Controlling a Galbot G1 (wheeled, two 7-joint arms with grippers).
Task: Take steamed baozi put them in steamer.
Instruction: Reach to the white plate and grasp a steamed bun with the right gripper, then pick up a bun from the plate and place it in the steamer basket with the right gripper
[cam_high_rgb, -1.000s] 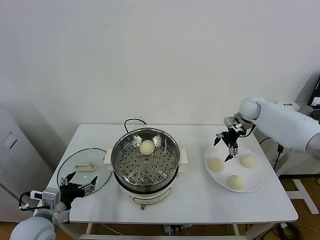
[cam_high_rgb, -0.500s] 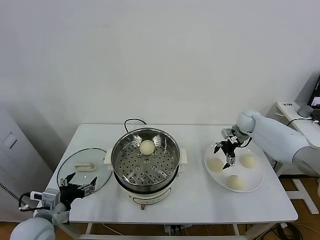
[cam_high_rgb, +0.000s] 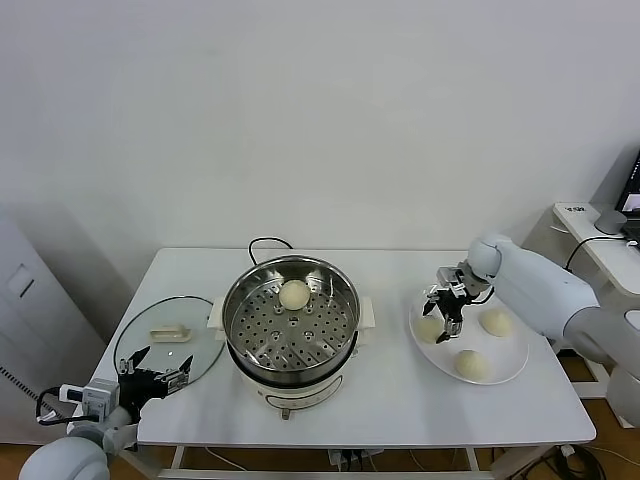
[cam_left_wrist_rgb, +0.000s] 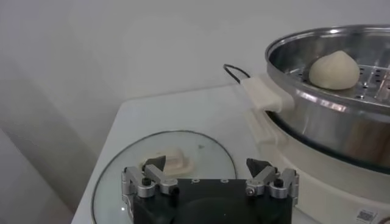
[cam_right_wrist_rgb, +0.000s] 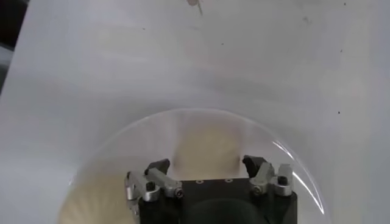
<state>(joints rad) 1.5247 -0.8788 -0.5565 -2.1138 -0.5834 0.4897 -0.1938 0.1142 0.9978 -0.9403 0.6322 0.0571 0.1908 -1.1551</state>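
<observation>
The right hand (cam_high_rgb: 441, 308) is at the right of the head view, low over the plate (cam_high_rgb: 512, 362). Its fingers are open on both sides of the left bun (cam_high_rgb: 430, 329) and hold nothing. Two other buns (cam_high_rgb: 495, 321) lie on the same plate. One bun (cam_high_rgb: 294, 294) lies in the steamer (cam_high_rgb: 290, 322) at the centre of the desk (cam_high_rgb: 400, 395). The left hand (cam_high_rgb: 155, 378) waits open at the lower left, by the lid (cam_high_rgb: 196, 345).
</observation>
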